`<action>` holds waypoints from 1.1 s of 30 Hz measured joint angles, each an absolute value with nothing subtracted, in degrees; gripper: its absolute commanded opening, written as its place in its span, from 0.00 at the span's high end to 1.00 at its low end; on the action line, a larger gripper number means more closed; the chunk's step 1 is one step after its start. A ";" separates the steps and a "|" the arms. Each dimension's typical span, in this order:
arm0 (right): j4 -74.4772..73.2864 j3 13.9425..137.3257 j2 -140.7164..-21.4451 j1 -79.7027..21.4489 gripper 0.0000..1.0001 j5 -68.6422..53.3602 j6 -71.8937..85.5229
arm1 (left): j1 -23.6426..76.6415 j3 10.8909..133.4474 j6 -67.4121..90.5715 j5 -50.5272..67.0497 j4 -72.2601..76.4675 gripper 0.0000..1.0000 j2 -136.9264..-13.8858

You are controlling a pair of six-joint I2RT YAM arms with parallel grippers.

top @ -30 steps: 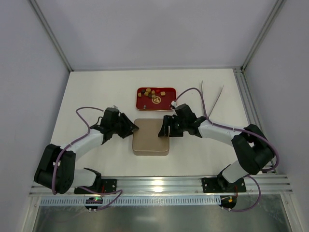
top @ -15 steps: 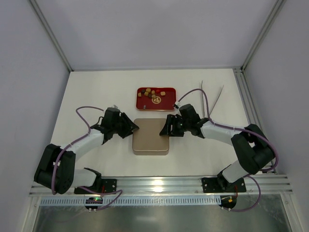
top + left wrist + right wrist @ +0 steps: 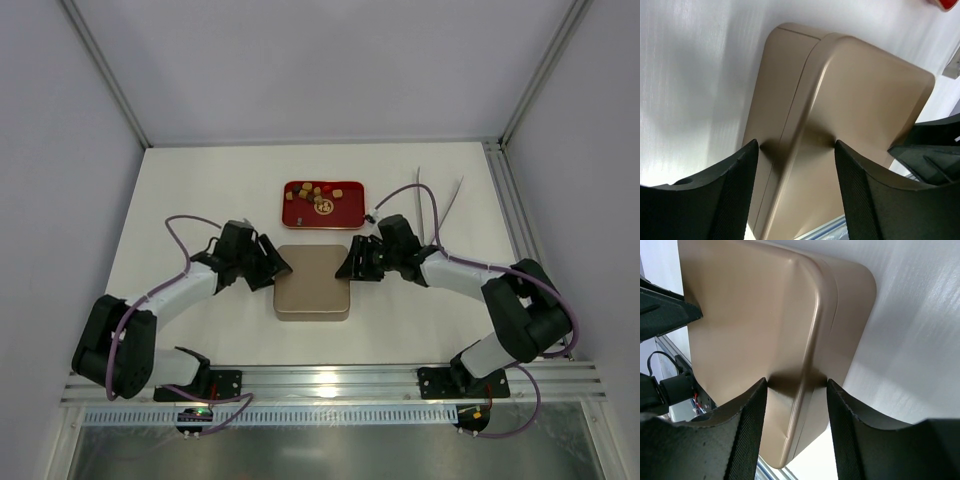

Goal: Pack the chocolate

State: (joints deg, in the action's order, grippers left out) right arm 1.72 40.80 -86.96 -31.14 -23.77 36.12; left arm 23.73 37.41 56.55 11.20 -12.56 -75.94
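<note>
Left fingers (image 3: pixel 735 190) and right fingers (image 3: pixel 747 430) parted at opposite edges of the tin (image 3: pixel 312 283); uneven lift may jam its lid, or shove it into chocolate (image 3: pixel 315 192) behind.

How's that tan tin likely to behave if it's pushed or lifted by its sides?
The tin looks like formed metal with a crisp lid seam, so probably stiff. Its smooth, shiny sides may slip. Low and flat on the table, it should slide rather than tip.

Spread left tool (image 3: pixel 796 146) astride tan tin (image 3: pixel 860 115) edge
</note>
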 measured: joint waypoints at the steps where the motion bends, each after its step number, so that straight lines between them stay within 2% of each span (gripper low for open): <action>1: 1.69 40.80 -86.89 -30.92 0.59 -23.86 36.10 | 23.83 37.89 55.94 11.35 -13.32 0.37 -76.14; 10: -0.93 41.30 -85.19 -27.51 0.55 -25.39 34.28 | 23.97 45.21 49.78 11.38 -22.48 0.31 -76.99; 17: -7.11 43.72 -79.24 -24.16 0.50 -24.77 31.92 | 23.05 53.82 44.49 11.53 -27.90 0.25 -76.75; 20: -9.74 45.23 -74.72 -22.52 0.38 -23.46 31.14 | 22.63 58.59 41.63 11.51 -31.27 0.23 -76.03; 21: -11.05 45.91 -72.49 -22.06 0.31 -22.48 30.63 | 22.50 60.10 40.77 11.46 -32.23 0.21 -75.35; 26: -16.47 50.89 -58.50 -21.63 0.18 -15.25 28.14 | 22.46 65.17 36.88 11.00 -35.81 0.19 -68.82; 27: -17.21 52.05 -55.55 -21.63 0.13 -13.63 27.66 | 22.48 65.98 36.29 10.94 -36.38 0.18 -66.94; 29: -18.50 54.22 -49.82 -21.63 0.09 -10.59 26.79 | 22.48 67.51 35.11 10.87 -37.45 0.17 -63.35; 31: -19.73 55.88 -45.56 -21.63 0.00 -7.92 26.20 | 22.48 68.66 33.95 10.48 -38.39 0.16 -60.16; 33: -21.61 57.63 -42.46 -21.63 0.00 -5.43 25.65 | 22.46 69.65 32.56 10.07 -39.42 0.16 -56.80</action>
